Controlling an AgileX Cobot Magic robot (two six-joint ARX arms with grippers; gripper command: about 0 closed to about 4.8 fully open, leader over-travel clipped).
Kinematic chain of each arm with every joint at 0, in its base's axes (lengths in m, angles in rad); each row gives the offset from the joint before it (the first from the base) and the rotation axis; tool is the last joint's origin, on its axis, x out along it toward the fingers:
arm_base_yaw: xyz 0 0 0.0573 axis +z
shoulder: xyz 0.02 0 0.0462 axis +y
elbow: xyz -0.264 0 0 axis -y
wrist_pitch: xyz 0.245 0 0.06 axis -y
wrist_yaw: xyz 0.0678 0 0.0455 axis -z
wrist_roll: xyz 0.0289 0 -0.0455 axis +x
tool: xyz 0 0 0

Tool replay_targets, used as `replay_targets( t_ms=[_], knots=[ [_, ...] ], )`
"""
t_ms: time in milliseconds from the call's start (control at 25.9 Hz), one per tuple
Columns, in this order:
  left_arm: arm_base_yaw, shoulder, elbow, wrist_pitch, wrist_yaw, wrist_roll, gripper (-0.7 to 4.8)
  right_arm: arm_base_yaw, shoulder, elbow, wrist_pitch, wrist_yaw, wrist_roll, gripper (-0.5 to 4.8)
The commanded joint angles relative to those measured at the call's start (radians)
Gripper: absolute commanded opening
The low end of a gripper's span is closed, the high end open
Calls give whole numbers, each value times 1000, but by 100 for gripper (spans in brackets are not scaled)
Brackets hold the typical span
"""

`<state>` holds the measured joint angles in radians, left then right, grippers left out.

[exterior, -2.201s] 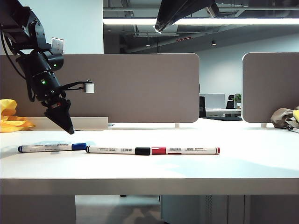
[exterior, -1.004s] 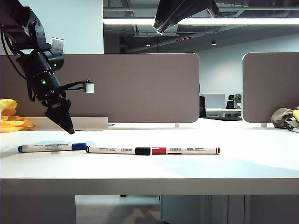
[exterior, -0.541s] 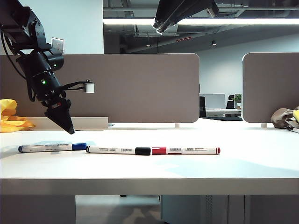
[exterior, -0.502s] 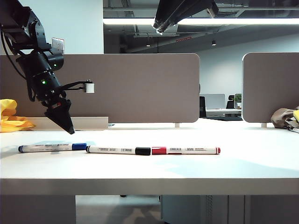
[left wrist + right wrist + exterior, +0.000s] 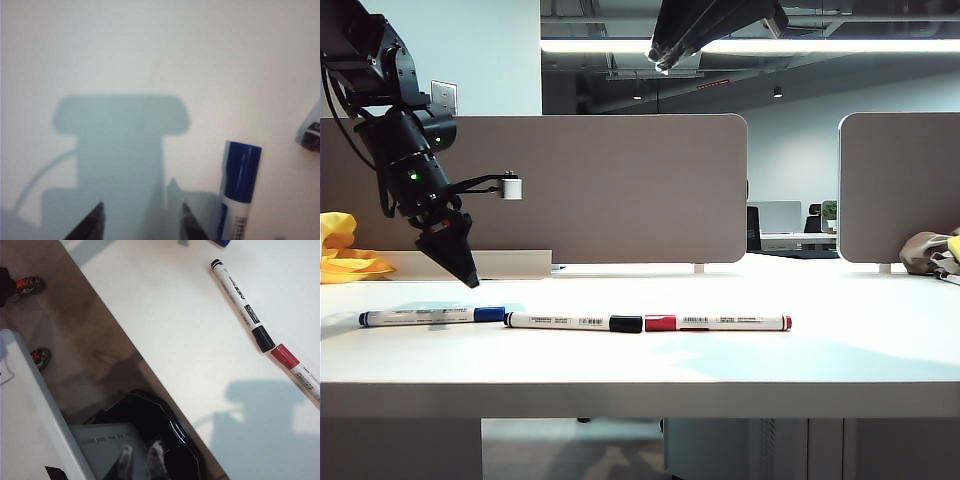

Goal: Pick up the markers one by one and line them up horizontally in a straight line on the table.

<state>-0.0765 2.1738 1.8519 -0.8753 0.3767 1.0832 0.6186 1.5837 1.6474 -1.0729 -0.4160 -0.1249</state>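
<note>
Three slim white-barrelled markers lie end to end along the front edge of the wide white table, all with their long axes running side to side. The blue-capped marker is nearest the table's left end, the black-capped marker sits in the middle, and the red-capped marker comes last, its red cap just about touching the black one.

The black left gripper hangs above the blue-capped marker, pointing down and a little toward the table's middle, clear of the surface. Its jaws stand partly apart with nothing between them; in the wrist view the blue cap lies just off to one side of the fingertips, not in the gap. The blue marker looks set a touch further back than the other two, so any last nudge would fall to this arm, the nearer one by far.

The black right gripper is high above the table, well apart from everything. Its fingers are pinched nearly together, empty. The row reads as essentially finished.
</note>
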Motion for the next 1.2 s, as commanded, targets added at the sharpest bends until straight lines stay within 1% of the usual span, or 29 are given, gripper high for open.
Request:
replay_targets(
  t_ms=[39,154,232,309,463,502,541,579,811,1120,1197],
  knots=[
    [2,-6,3,2,-26,4,192,1,-5,1,8,-5,1,46],
    [2,-6,3,-26,-44,2,192,1,-5,1,8,-5,1,46],
    [2,-6,4,-74,-60,5,192,0,-5,1,8,-5,1,46],
    [2,-6,4,-187,-61,44,192,1,-5,1,8,-5,1,46],
    [2,-8,4,-262,-71,69,198,0,-5,1,8,-5,1,46],
    [2,-8,4,-267,-75,69,227,0,-5,1,8,-5,1,46],
    [2,-8,4,-272,-86,72,391,0,-5,1,8,-5,1,46],
    [2,-8,4,-265,-87,72,479,1,-5,1,8,-6,1,46],
    [0,-8,4,-195,-89,68,479,0,-5,1,8,-5,1,46],
    [-2,12,2,-185,-85,68,479,1,-5,1,8,-5,1,46],
    [-2,33,2,-191,-100,68,479,1,-5,1,8,-5,1,46]
  ],
)
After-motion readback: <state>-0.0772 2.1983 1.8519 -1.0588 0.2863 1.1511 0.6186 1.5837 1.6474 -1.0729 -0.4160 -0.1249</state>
